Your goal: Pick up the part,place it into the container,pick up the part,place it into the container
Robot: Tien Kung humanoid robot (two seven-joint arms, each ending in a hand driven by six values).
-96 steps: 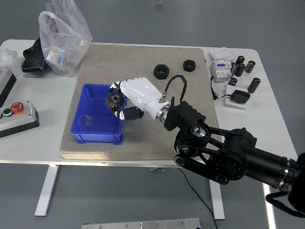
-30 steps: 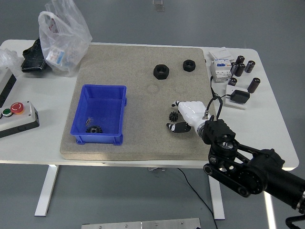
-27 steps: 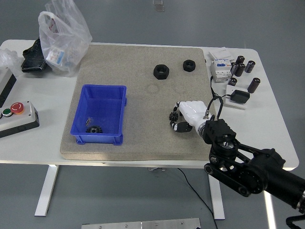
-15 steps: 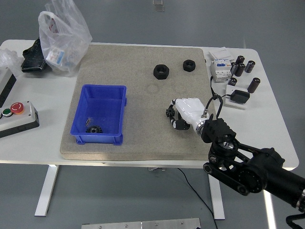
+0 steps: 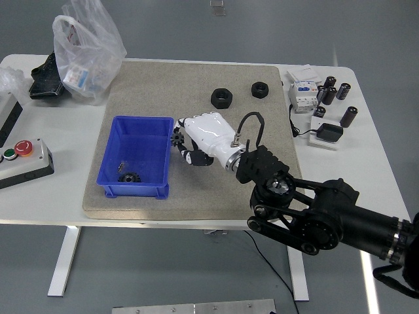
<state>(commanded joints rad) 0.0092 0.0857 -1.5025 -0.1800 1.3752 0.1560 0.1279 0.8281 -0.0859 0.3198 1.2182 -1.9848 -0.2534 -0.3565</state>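
Two small black toothed gears show: one lies on the floor of the blue bin (image 5: 134,133) near its front wall (image 5: 130,177), the other gear (image 5: 177,138) is pinched in the curled fingers of the right hand (image 5: 200,139), held just outside the bin's right rim. That white, smooth-shelled hand comes off a black arm (image 5: 314,209) reaching in from the lower right corner. Two black hex nuts rest on the mat's far right part, the larger (image 5: 221,97) left of the smaller (image 5: 260,89) and just beyond the hand. The bin is one open rectangular plastic box, sitting at the left front of the grainy beige mat (image 5: 196,78) that covers the middle of the white bench (image 5: 366,163). Most of the mat between bin and nuts is bare. Six dark cylinders (image 5: 347,116) cluster by the bench's right far corner. A crinkled clear plastic bag (image 5: 85,49) stands at the left far side.
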